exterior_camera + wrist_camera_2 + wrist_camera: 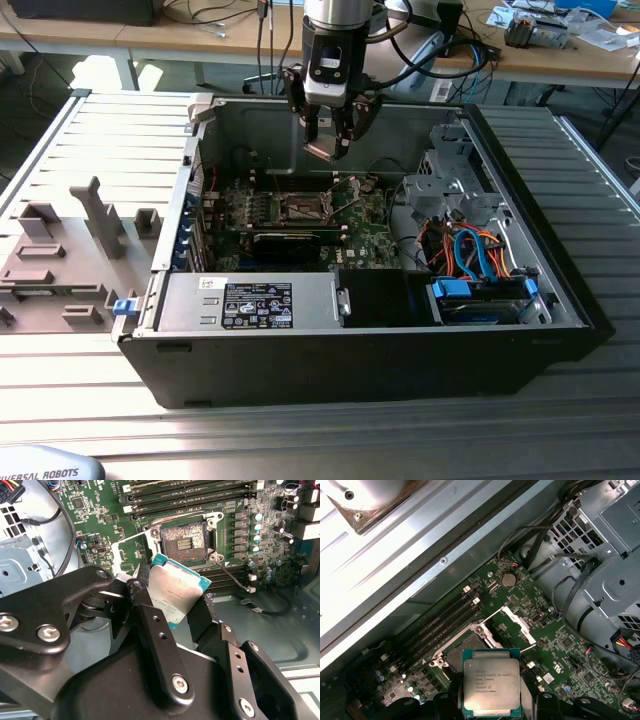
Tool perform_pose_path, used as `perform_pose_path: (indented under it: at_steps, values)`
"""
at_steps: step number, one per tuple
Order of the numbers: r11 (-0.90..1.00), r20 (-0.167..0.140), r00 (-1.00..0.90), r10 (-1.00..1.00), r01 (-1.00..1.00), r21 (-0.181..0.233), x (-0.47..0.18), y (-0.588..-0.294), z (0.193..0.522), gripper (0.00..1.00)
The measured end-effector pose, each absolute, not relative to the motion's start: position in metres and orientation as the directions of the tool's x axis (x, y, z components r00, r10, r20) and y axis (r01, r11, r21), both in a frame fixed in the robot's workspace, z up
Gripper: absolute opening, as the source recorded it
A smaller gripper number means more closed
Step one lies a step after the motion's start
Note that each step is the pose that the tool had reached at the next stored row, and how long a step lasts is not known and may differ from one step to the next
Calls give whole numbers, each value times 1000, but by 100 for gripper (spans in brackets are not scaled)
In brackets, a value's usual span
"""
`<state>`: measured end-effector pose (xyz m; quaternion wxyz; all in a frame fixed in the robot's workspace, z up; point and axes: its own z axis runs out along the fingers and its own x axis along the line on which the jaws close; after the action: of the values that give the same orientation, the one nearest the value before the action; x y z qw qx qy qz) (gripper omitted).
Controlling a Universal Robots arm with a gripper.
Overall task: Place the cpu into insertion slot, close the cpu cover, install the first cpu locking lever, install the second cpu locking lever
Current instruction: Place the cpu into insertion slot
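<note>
You are holding the cpu (491,682) flat, metal top up. The gripper (172,602) is pinching it on two opposite edges, fingers closed to the chip's width. The open socket (302,208) is lying below it, well apart. The cpu cover (515,625) is standing swung open beside the socket. In the first wrist view the chip's edges are looking turned against the socket's. Your arm is hanging wrist-down over the open computer case (560,300).
</note>
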<state>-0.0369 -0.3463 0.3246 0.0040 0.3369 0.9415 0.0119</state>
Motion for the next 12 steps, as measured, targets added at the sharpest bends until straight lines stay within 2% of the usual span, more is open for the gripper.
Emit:
perform_pose_path:
  at_steps: [12]
  values:
    - [766, 0, -766, 643, 642, 25, -37, -346, 324, 54]
